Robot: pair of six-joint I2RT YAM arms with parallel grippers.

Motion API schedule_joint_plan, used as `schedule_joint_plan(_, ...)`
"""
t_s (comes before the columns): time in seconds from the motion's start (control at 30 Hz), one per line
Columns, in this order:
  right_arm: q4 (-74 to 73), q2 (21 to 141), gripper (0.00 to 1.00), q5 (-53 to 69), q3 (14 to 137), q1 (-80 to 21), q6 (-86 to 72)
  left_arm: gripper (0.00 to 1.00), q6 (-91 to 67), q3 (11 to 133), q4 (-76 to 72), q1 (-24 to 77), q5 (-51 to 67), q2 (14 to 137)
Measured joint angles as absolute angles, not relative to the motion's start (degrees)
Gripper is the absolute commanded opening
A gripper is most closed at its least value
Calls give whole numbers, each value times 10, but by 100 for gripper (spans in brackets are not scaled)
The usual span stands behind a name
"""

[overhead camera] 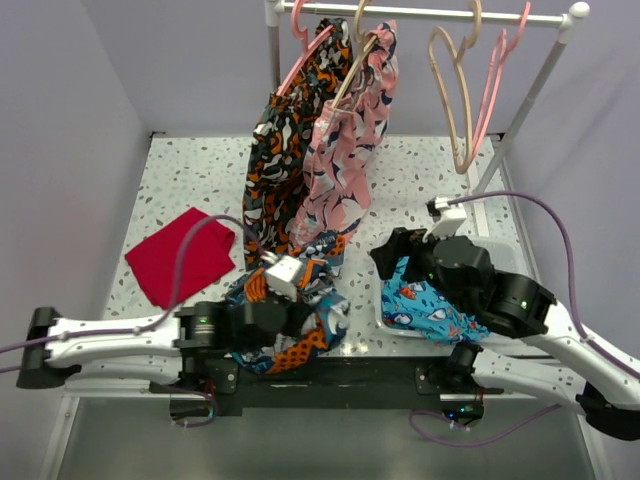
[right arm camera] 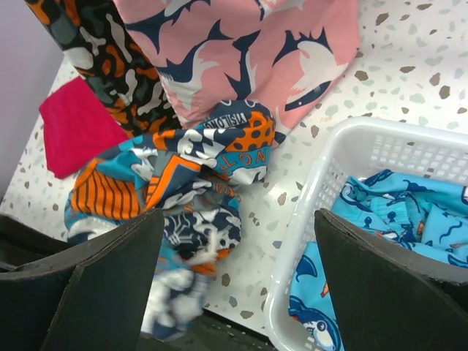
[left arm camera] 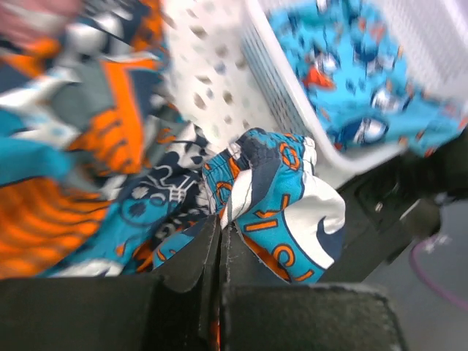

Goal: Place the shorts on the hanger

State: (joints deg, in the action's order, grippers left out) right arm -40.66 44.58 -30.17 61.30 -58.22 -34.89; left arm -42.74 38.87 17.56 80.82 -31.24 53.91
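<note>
The shorts [overhead camera: 300, 335], printed in deep blue, orange, black and white, lie bunched on the table near the front. My left gripper [overhead camera: 298, 300] is raised above the pile. In the left wrist view the gripper [left arm camera: 221, 223] is shut on a fold of the shorts [left arm camera: 281, 201]. My right gripper [overhead camera: 392, 255] hangs open and empty above the gap between the shorts [right arm camera: 175, 172] and the basket; the right wrist view shows the gripper [right arm camera: 238, 219] with its fingers wide apart. The cream hanger [overhead camera: 443, 100] hangs empty on the rail at the back.
A white basket [overhead camera: 384, 318] holds turquoise shorts [overhead camera: 430, 305] at the front right; its rim also shows in the right wrist view [right arm camera: 307, 212]. Black-orange shorts [overhead camera: 285, 150] and pink shorts [overhead camera: 340, 160] hang from the rail. Pink hangers [overhead camera: 492, 90] hang beside the cream one. A red cloth [overhead camera: 180, 255] lies left.
</note>
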Motion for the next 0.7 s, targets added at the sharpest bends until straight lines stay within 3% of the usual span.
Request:
schedule_joint_plan(0.07, -392, 467, 86, -291, 611, -582, -344, 0, -463, 412, 264, 808, -355, 460)
schedule_joint_plan(0.3, -318, 557, 67, -241, 595, -582, -325, 0, -525, 498, 486, 808, -473, 286)
schedule_joint_plan(0.57, -225, 673, 62, -143, 573, -581, -320, 0, -466, 541, 536, 808, -520, 193)
schedule_joint_plan(0.7, -175, 702, 65, -91, 530, -593, -319, 0, -447, 571, 540, 808, -538, 191)
